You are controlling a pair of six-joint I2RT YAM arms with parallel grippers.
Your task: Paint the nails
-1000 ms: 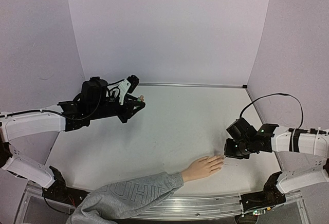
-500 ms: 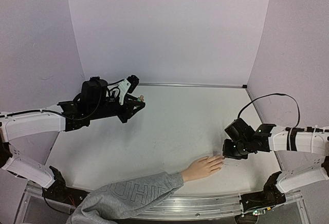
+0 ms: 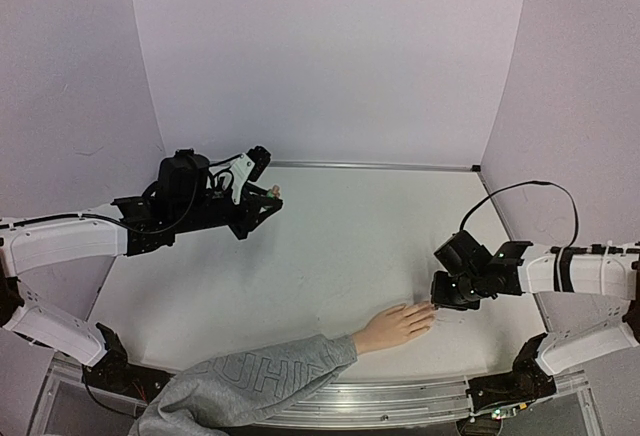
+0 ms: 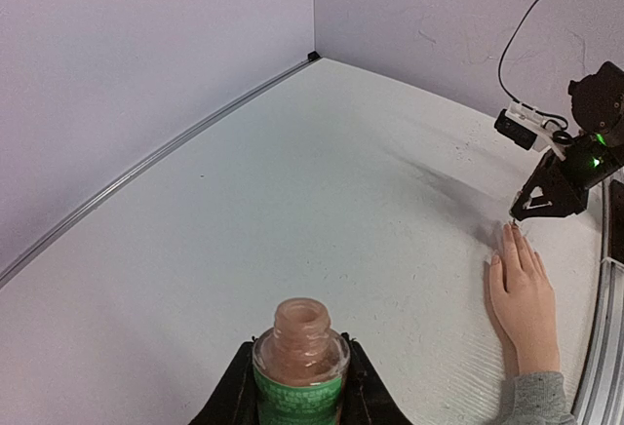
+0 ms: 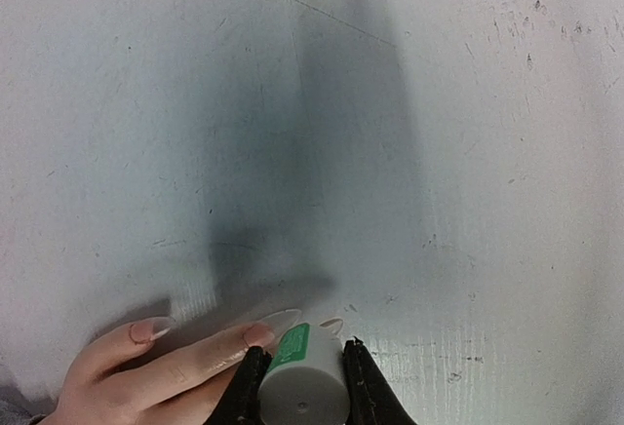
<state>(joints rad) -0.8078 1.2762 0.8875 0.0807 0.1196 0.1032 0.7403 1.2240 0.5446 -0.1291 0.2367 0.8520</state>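
A flesh-coloured mannequin hand [image 3: 395,328] with a grey sleeve [image 3: 250,386] lies palm down at the table's near edge. Its nails [image 5: 258,334] show in the right wrist view, some pink, with long pale tips. My right gripper [image 3: 440,294] is shut on a white polish cap [image 5: 305,391] with a green label. It is held low, right over the fingertips; the brush itself is hidden under it. My left gripper [image 3: 268,196] is shut on an open pinkish polish bottle [image 4: 299,347] with a green label, held upright above the far left of the table.
The white table [image 3: 350,236] is walled in by pale lilac panels on three sides. A black cable [image 3: 520,191] loops above the right arm. A metal rail [image 3: 400,401] runs along the near edge.
My right gripper has crept a little left, closer to the hand's fingertips. The left arm and the hand have not moved.
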